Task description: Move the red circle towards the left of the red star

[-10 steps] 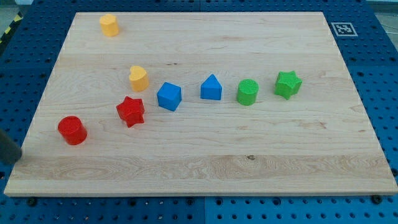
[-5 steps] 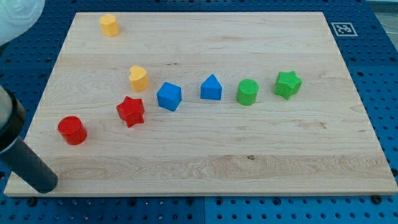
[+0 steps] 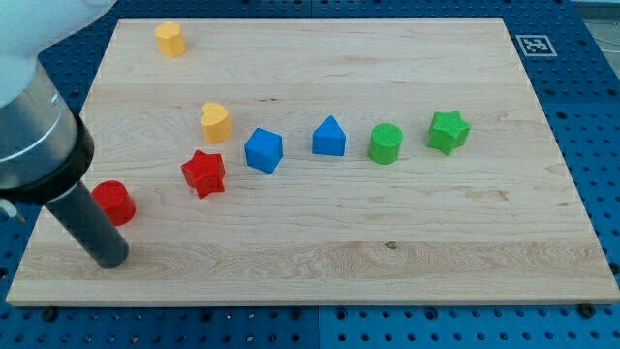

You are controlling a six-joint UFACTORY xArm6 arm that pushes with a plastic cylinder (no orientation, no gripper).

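The red circle (image 3: 118, 202) lies on the wooden board (image 3: 387, 223) near the view's left edge. The red star (image 3: 203, 174) lies to its right and a little higher, a clear gap apart. My tip (image 3: 109, 258) rests on the board just below the red circle, slightly to its left. The rod rises up and left from there and covers the circle's left edge.
A yellow heart (image 3: 216, 122) lies above the red star and a yellow block (image 3: 170, 40) near the top left. To the right run a blue cube (image 3: 263, 150), a blue house-shaped block (image 3: 329, 137), a green cylinder (image 3: 386, 143) and a green star (image 3: 449, 131).
My rod came in from the view's left edge and moved right and up over the board, ending just below the red circle. No block has moved.
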